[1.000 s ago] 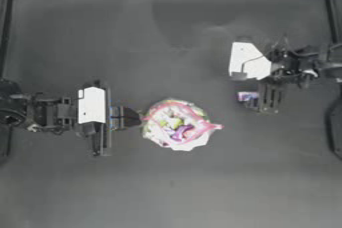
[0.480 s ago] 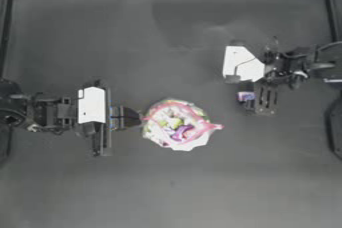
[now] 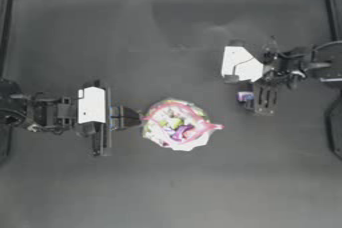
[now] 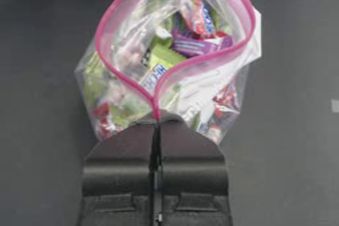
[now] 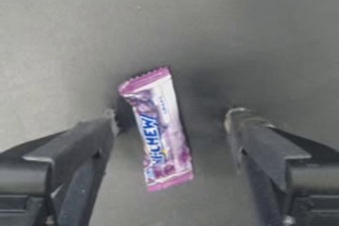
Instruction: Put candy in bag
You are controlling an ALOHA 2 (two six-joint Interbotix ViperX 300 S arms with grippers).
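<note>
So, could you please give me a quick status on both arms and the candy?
Left pincer shut on clear plastic bag's pink-rimmed mouth, holding it open. Right pincer open, straddling small purple-white wrapped candy on table. Nothing in the way.

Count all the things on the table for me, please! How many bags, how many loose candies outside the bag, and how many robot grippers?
Bags: 1, the bag, held at its mouth by the left gripper.
Loose candies: 1, the candy, between the open jaws of the right gripper.
Grippers: 2.
Total: 4.
</note>
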